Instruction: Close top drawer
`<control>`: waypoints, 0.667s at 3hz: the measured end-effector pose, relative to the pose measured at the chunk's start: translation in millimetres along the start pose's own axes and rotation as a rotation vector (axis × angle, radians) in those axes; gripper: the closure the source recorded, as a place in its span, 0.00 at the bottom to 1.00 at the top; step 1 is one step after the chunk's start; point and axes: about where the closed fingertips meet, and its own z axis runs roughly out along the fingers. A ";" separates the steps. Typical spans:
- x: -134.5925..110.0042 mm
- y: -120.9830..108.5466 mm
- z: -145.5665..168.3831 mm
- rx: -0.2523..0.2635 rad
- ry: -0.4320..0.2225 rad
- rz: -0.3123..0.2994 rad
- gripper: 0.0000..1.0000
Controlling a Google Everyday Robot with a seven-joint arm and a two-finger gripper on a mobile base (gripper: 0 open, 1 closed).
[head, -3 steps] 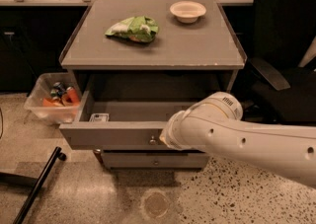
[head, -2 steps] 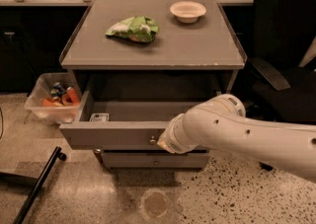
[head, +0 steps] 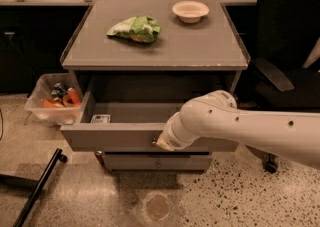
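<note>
– One plastic bin (head: 39, 105) at the left, is it clear of the drawer?
– Just beside it. One top drawer (head: 115, 137) stands pulled out over open floor, with one white packet (head: 100, 118) in its left front corner.
– And the gripper (head: 162, 143)?
– At the drawer's front edge by the one centre knob (head: 154, 143); open or closed, I cannot tell. One chair (head: 292, 51) crowds the right.

We see a speckled terrazzo floor (head: 260, 196) in dim, warm light, with a round patch (head: 157, 206) that may be a drain cover. A black office chair (head: 290, 46) stands right of the grey table (head: 200, 51) and a clear plastic bin (head: 37, 108) stands to its left, with dark cabinets (head: 30, 46) behind. The hand (head: 161, 143) is low before the table's front.
</note>
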 end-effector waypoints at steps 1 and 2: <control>-2.5 -13.6 3.6 0.058 0.022 -0.024 1.00; -8.6 -32.4 -2.6 0.134 0.037 -0.046 0.81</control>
